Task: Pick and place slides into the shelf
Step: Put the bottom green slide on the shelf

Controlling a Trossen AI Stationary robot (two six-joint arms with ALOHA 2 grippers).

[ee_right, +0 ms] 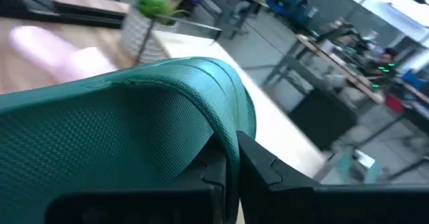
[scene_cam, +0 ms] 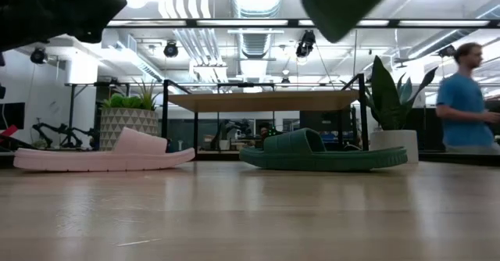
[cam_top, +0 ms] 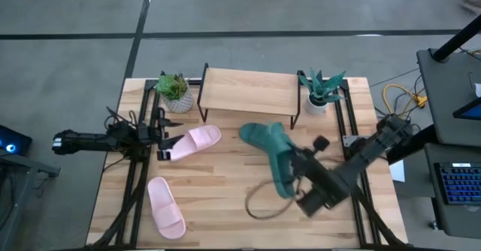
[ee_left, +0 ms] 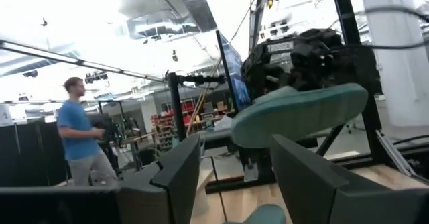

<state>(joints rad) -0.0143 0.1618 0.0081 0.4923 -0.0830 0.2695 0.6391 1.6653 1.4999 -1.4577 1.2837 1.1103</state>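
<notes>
My right gripper (cam_top: pixel 294 177) is shut on a dark teal slide (cam_top: pixel 282 168), raised above the table; it shows at the top of the low view (scene_cam: pixel 344 3). The other teal slide (scene_cam: pixel 312 151) lies sole down in front of the shelf (cam_top: pixel 249 91). One pink slide (cam_top: pixel 194 140) lies left of it, another (cam_top: pixel 165 207) near the front left. My left gripper (cam_top: pixel 161 142) hovers open above the table by the first pink slide's end, touching nothing. My right gripper holds the teal slide by its ribbed strap (ee_right: pixel 224 117), at the strap's edge. One finger (ee_right: pixel 204 180) is under the strap and one finger (ee_right: pixel 271 174) is outside it. The slide is lifted clear of the table and tilted.
Two potted plants (cam_top: pixel 174 92) (cam_top: pixel 322 93) flank the shelf at the table's far side. A loop of cable (cam_top: pixel 263 204) hangs from the right arm above the table. A person (scene_cam: pixel 467 97) stands behind the table on the right.
</notes>
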